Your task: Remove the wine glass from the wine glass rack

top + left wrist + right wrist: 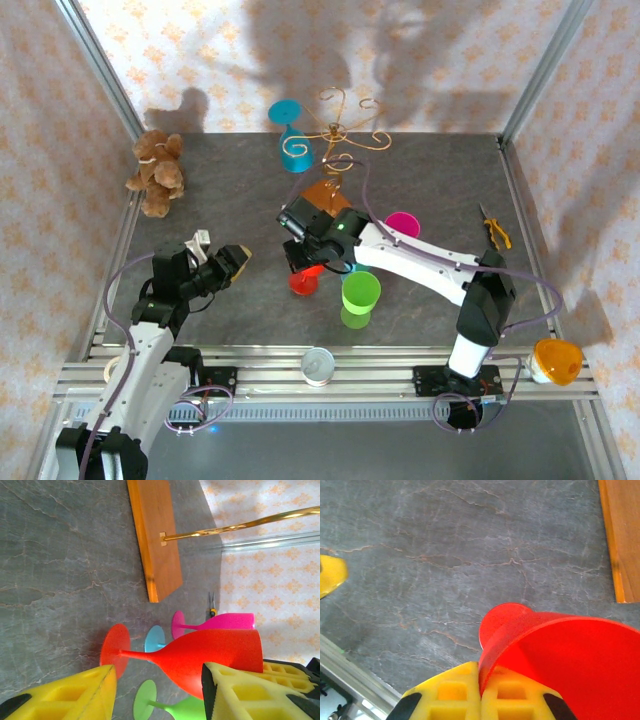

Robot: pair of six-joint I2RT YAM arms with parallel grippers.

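- The teddy bear (155, 172) sits at the far left of the table (230, 190), well apart from the work, and plays no part in it.
- The left pincer (222, 252) hangs over the table with its pads spread and nothing between them. It faces the glasses from the side, and looks placed to stand by rather than to grip.
- The red wine glass (215, 652) stands upright with its foot on the table, off the wine glass rack (157, 540). The right pincer (480, 687) reaches from above, its pads pressed together on the bowl's rim. That hold keeps the stem vertical, so the task seems nearly done and only letting go is left.
- The rack stands just behind. A blue glass (292, 140) seems to hang upside down from one curled arm.
- A green glass (360, 293) and a pink glass (403, 224) stand close by, so the arm should probably pull back straight up.
- Pliers (495, 230) lie near the right edge.
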